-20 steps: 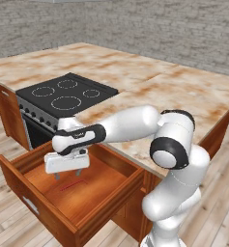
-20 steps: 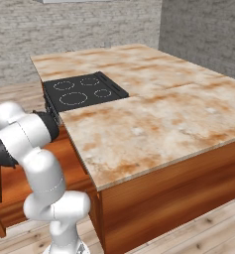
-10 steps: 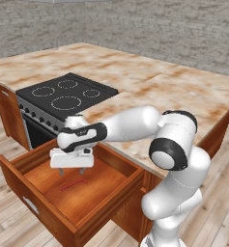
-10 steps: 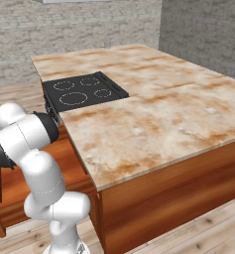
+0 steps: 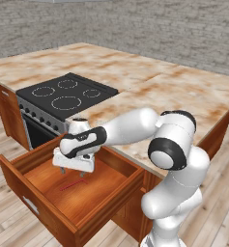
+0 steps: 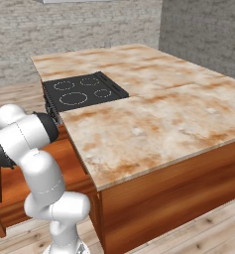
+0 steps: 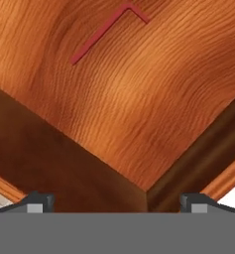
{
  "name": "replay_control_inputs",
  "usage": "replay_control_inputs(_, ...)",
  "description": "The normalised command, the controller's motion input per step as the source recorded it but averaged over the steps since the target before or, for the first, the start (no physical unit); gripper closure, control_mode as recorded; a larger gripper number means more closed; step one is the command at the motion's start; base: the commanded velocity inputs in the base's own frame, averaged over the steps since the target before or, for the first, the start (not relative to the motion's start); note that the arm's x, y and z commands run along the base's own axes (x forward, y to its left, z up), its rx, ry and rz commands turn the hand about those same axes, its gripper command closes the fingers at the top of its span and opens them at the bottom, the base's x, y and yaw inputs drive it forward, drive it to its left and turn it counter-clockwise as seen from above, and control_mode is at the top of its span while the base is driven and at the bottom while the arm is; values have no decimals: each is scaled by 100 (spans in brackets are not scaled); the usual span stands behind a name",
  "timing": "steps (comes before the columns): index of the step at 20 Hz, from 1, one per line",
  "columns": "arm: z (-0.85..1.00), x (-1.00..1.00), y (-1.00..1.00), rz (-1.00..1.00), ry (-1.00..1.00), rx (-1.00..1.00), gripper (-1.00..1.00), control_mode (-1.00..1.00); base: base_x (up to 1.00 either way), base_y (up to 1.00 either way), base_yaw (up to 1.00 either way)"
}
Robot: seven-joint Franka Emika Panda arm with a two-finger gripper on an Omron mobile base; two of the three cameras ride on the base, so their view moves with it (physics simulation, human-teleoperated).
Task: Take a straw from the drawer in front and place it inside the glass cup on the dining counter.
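the dining counter (image 5: 164, 91), a broad island of cream stone mottled with rust-brown, fills the room, with a black cooktop (image 5: 67, 94) set into its front edge. to the right of the cooktop the wide wooden drawer (image 5: 63, 212) stands pulled out, its floor bare wood. the white arm (image 5: 130, 128) reaches from its base down over the drawer's front half, and the gripper (image 5: 73, 170) hangs above the drawer floor with its fingers spread as wide as they go, holding nothing and touching nothing. in the hand view the two dark fingertips (image 7: 37, 201) sit at the far corners of the frame, with the drawer's inner front corner between them. from the right base camera the arm's own elbow (image 6: 25, 141) hides the hand, and the drawer (image 6: 20, 188) is cut off by the frame's left edge. the straw (image 5: 71, 185), a thin red stick with a short bent end, lies flat on the drawer floor just in front of the fingers, apart from them. in the hand view the straw (image 7: 101, 34) lies near the top of the frame, well away from both tips.
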Motion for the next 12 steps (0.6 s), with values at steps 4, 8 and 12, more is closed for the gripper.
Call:
replay_control_inputs(4, -21, 17, -3, -34, -2, -9, -100, -100, 0, 0, 0)
replay_control_inputs(8, -14, 16, -5, -30, 0, -8, -100, -100, 0, 0, 0)
replay_control_inputs(12, -8, 17, -8, -25, 0, -5, -100, -100, 0, 0, 0)
